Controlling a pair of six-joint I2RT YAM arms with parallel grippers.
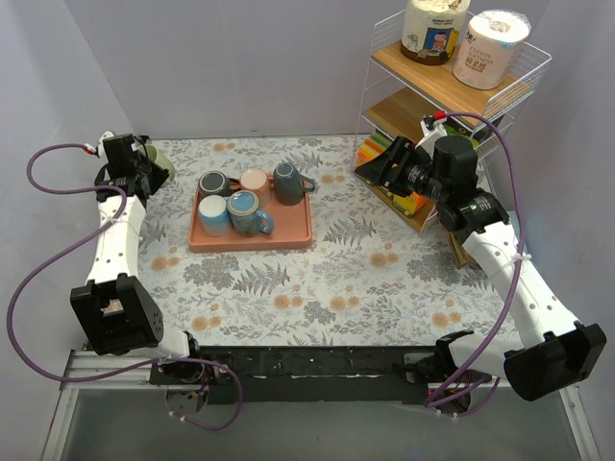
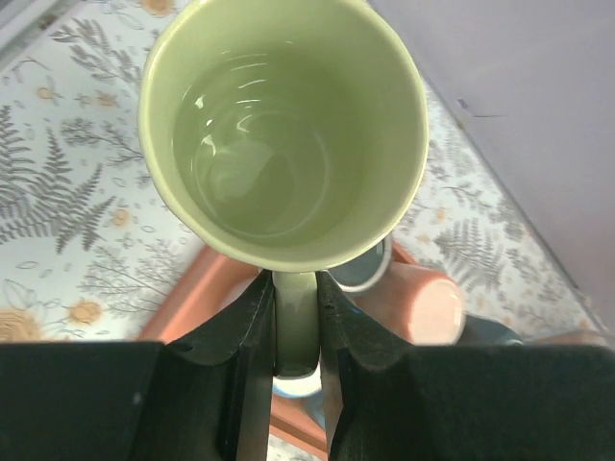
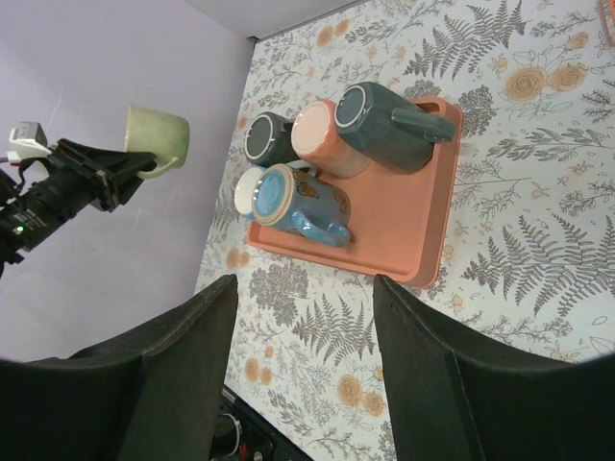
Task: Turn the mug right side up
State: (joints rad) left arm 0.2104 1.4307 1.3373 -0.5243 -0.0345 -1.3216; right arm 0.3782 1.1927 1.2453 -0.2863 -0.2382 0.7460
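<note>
Two left fingers (image 2: 245,375) clamped on handle (image 2: 296,331) of green mug (image 2: 283,125); mug just beyond fingertips, lifted off worktop (image 2: 86,240), axis along fingers, mouth facing back at wrist. Orange tray (image 2: 197,288) beneath. Right fingers (image 3: 183,384) spread wide, empty, well apart; left arm nearer.

The table (image 1: 384,279), covered in a fern-and-flower printed cloth, carries a salmon-pink rectangular plastic tray (image 1: 250,245) near the left gripper (image 1: 149,165), on its right. A white wire rack with wooden shelves (image 1: 432,79) stands close behind the right gripper (image 1: 377,168).
</note>
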